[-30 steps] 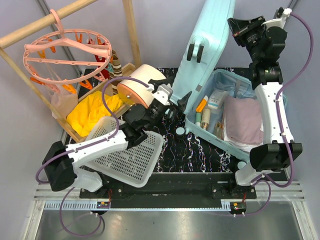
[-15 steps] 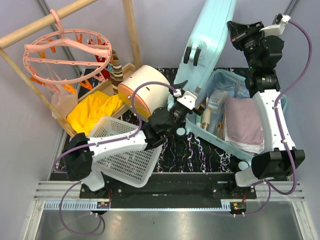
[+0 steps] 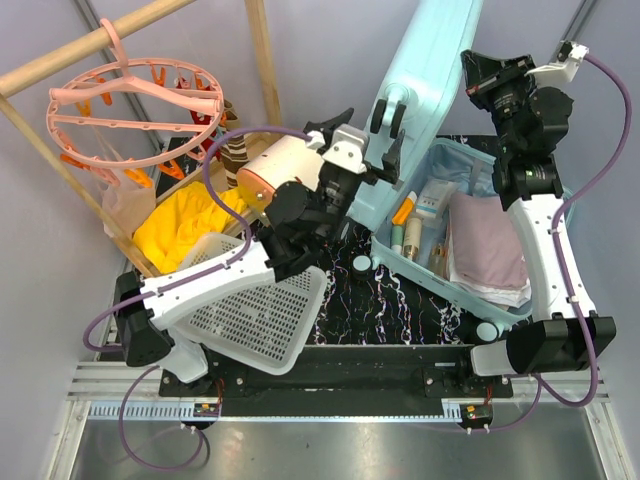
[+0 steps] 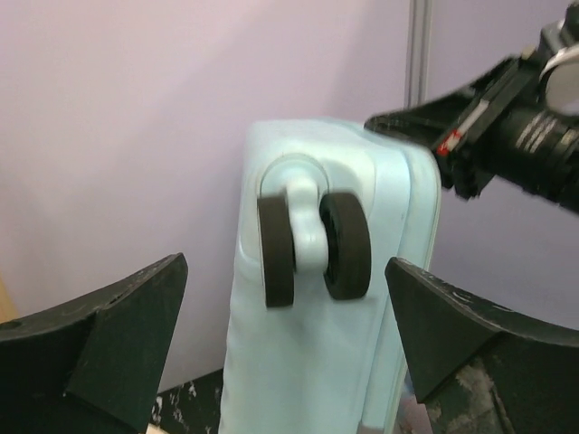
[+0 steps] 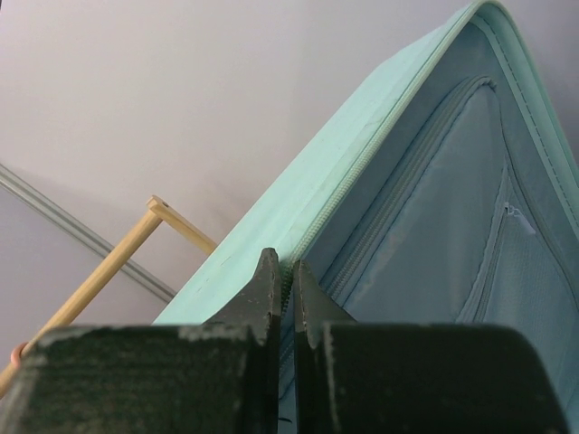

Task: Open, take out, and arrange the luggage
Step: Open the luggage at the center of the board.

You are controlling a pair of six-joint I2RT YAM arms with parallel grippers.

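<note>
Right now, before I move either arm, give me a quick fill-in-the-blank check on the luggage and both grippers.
1. The right gripper is shut on the luggage, pinching the rim of its raised ____.
2. The left gripper is ____, facing the luggage's black wheels.
3. The folded mauve cloth lies ____ the luggage's lower half.
Missing words: lid; open; inside.
</note>
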